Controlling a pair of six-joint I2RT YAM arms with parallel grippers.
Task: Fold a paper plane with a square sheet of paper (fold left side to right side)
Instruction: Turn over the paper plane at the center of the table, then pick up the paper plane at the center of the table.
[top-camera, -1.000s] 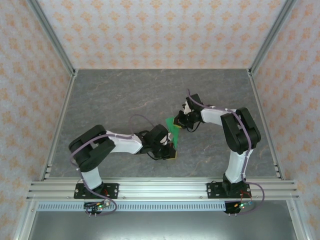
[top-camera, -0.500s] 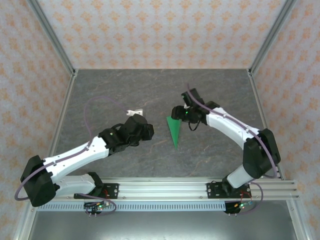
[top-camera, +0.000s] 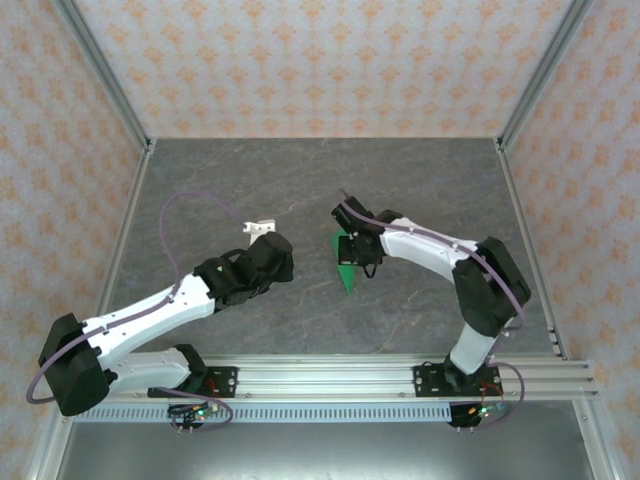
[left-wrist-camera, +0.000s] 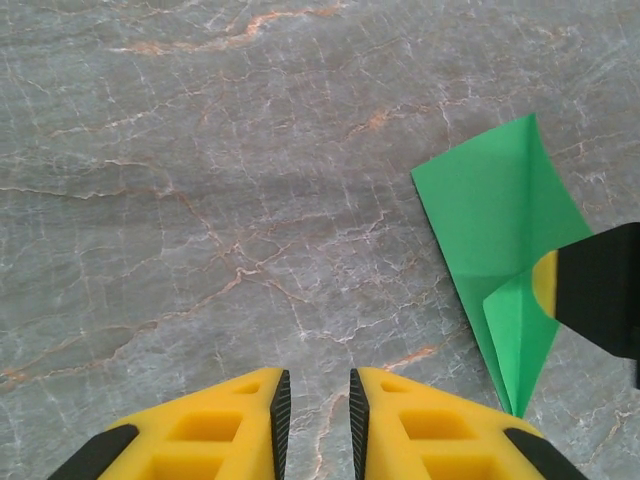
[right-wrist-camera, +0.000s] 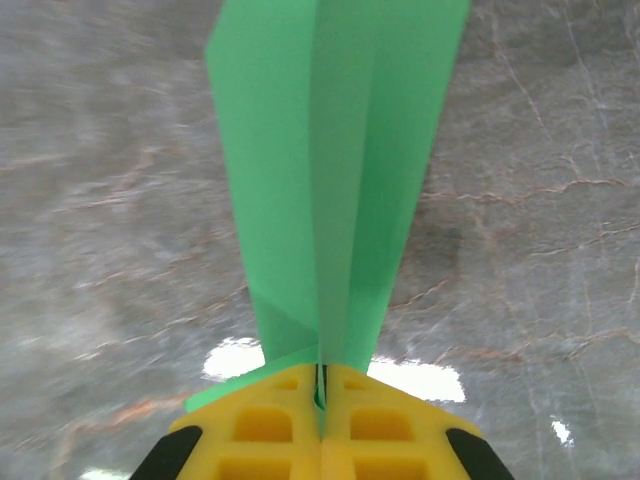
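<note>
The green sheet of paper is folded into a slim, pointed paper plane (top-camera: 346, 272) near the table's middle. My right gripper (top-camera: 356, 250) is shut on its fold near the middle of its length. In the right wrist view the paper plane (right-wrist-camera: 330, 150) stretches away from the right gripper (right-wrist-camera: 322, 372), with the centre fold pinched between the closed yellow fingers. My left gripper (top-camera: 280, 258) hovers over bare table to the left of the paper. In its own view the left gripper (left-wrist-camera: 315, 378) shows a narrow gap with nothing in it, and the paper plane (left-wrist-camera: 495, 220) lies to the right, partly under a right finger (left-wrist-camera: 600, 290).
The grey marbled table (top-camera: 220, 190) is walled by patterned panels with metal posts. An aluminium rail (top-camera: 320, 378) runs along the near edge. The left arm's purple cable (top-camera: 190, 205) loops above the table.
The left arm let go of the paper's tip and pulled away to the left. The right gripper moved from the paper's wide end to near its middle and rose a little.
</note>
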